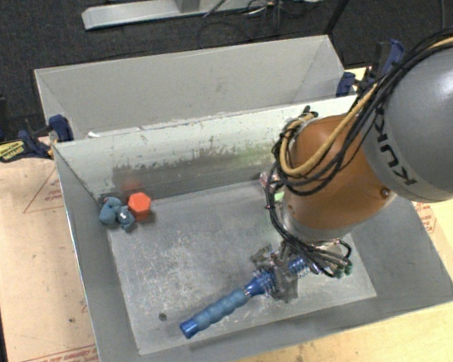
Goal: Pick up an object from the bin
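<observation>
- Looking down in the camera view: gripper (279, 280) low over the right end of a blue ribbed rod (223, 306), lying near the front wall of the bin (203, 248); spread or pinched, impossible to tell.
- Probably light, stiff plastic; ridges likely aiding grip; best taken across the shaft.
- Blue lump (114, 213) and orange block (139, 202) close together, back-left corner.
</observation>
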`<act>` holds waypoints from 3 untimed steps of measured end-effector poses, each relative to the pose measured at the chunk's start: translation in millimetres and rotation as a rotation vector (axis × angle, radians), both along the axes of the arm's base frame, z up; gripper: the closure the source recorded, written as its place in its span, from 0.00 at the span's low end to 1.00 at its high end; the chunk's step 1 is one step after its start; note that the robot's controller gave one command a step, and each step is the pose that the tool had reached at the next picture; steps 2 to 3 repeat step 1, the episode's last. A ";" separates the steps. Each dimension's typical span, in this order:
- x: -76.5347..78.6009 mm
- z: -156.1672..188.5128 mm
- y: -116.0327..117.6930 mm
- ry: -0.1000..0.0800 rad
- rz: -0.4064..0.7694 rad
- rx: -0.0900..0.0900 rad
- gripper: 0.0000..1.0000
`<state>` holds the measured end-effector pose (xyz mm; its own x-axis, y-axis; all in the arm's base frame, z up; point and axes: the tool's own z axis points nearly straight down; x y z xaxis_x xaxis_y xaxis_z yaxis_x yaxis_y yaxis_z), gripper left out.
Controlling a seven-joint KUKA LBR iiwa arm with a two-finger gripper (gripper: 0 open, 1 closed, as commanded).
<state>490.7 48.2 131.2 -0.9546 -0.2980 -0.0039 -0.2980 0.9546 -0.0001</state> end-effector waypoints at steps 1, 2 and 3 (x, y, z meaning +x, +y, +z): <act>1.5 61.6 0.8 -0.004 -0.001 0.000 1.00; 1.5 61.6 0.8 -0.004 -0.001 0.000 1.00; 1.5 61.6 0.8 -0.004 -0.001 0.000 1.00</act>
